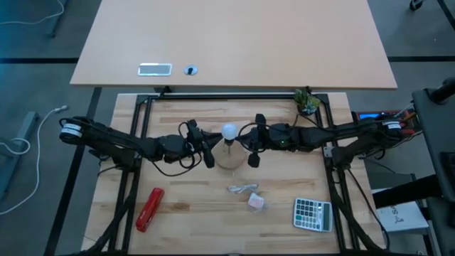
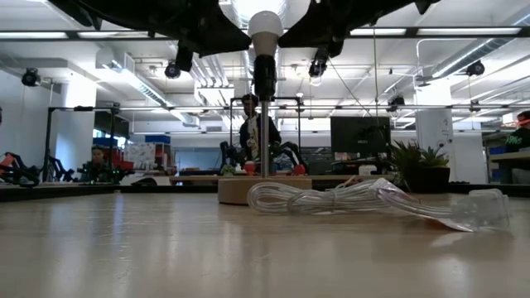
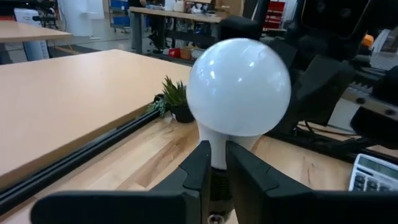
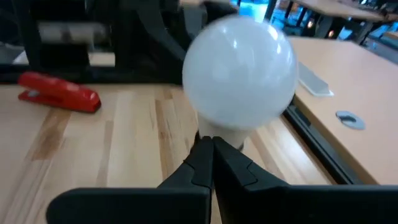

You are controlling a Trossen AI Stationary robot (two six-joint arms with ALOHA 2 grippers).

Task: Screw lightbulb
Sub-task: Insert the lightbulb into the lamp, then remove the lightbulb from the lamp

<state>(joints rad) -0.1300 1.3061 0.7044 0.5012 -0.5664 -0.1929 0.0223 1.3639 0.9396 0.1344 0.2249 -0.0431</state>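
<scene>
Two dark robot arms meet at the middle of a pale wooden table [image 1: 178, 220], where a small white frosted round lightbulb [image 1: 229, 131] stands upright atop a thin dark stem rising from a round wooden disc [image 1: 229, 158]. The left gripper [image 1: 207, 153] reaches in from one side; the left wrist view shows its fingers [image 3: 198, 167] nearly together, in front of the narrow neck just under the lightbulb's globe [image 3: 239, 87]. The right gripper [image 1: 253, 155] comes in from the opposite side, its fingers [image 4: 200, 163] pressed fully together with their tips at the base of the globe [image 4: 239, 71]; whether they touch it cannot be told.

From table height, the lightbulb [image 2: 265, 26] sits high above the disc [image 2: 265, 189], with both arms overhead.

Nearer the front edge lie a coiled clear cord and, just beside it, a small pinkish-white packet [image 1: 256, 203]. A red stapler [image 1: 150, 209] rests at the front left, a grey calculator [image 1: 313, 214] at the front right, and a small green potted plant [image 1: 307, 102] at the table's far right corner. People stand in the workshop beyond.
</scene>
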